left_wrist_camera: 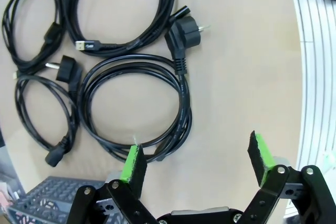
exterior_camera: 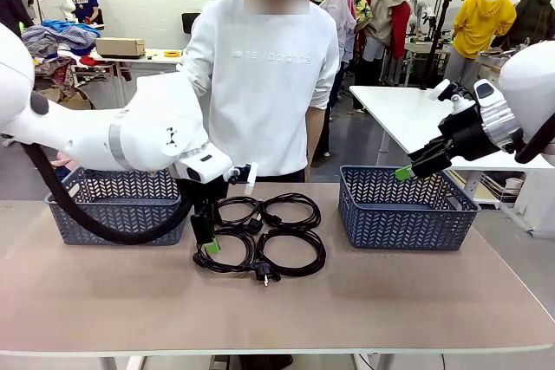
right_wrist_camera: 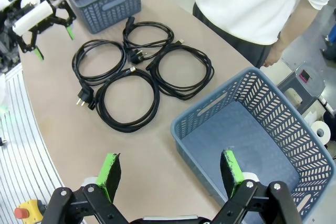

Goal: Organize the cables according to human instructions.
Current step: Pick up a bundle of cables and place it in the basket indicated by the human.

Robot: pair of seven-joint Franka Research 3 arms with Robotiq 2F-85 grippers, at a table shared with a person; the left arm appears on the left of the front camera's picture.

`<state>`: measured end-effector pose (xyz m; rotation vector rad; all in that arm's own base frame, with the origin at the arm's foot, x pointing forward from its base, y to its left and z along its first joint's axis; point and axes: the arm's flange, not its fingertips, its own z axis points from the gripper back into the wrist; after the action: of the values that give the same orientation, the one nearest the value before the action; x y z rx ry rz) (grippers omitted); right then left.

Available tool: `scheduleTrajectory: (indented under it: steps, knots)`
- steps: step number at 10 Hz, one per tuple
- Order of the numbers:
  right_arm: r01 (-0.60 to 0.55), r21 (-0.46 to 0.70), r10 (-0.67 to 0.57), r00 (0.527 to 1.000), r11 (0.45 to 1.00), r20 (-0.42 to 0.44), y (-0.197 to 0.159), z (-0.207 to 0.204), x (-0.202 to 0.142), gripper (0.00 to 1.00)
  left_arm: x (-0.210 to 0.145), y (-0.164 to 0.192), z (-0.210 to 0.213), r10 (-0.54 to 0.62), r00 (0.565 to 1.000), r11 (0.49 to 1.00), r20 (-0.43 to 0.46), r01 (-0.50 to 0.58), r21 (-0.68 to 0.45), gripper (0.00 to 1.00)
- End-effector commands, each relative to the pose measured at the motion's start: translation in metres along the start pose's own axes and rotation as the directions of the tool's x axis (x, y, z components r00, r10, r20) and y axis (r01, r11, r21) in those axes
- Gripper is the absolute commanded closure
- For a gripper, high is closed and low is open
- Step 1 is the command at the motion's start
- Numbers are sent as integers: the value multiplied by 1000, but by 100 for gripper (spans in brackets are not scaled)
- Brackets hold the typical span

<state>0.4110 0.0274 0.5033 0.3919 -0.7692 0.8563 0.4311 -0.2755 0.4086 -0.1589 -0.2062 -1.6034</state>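
Several black cables lie coiled in a square cluster at the table's middle, in front of the human in a white sweatshirt, who has one arm hanging down and the other hand at the left basket. My left gripper points down just above the near-left coil. The left wrist view has it open, green pads apart and empty, with that coil's cord just past the left pad. My right gripper hovers above the right basket; it is open and empty. The cables lie to its left.
A blue mesh basket stands at the table's left, partly behind my left arm, and its twin at the right. A white table stands behind the right side. Bare tabletop runs along the near edge.
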Motion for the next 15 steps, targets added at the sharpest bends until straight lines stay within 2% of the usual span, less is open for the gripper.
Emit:
scheduleTrajectory:
  steps: [1, 4, 7, 10, 15]
  knots:
    - [-21, 10, 21, 1000, 1000, 23, -2, -3, -1, 0, 0, -1, -17, -13, 999, 1000, -42, 13, 17, 0]
    - [-21, 10, 21, 1000, 1000, 23, -2, -3, -1, 0, 1, -3, -48, -25, 995, 1000, -95, 27, 16, 0]
    - [-21, 10, 21, 1000, 1000, 23, -2, -3, -1, 0, 8, 2, -73, -34, 993, 999, -110, 33, -10, 0]
    - [-21, 10, 21, 1000, 1000, 23, -2, -3, -1, 0, 11, 8, -86, -21, 990, 1000, -142, 18, -23, 0]
    - [-21, 10, 21, 1000, 1000, 23, -2, -3, -1, 0, 12, 20, -98, -14, 990, 1000, -139, 10, -28, 0]
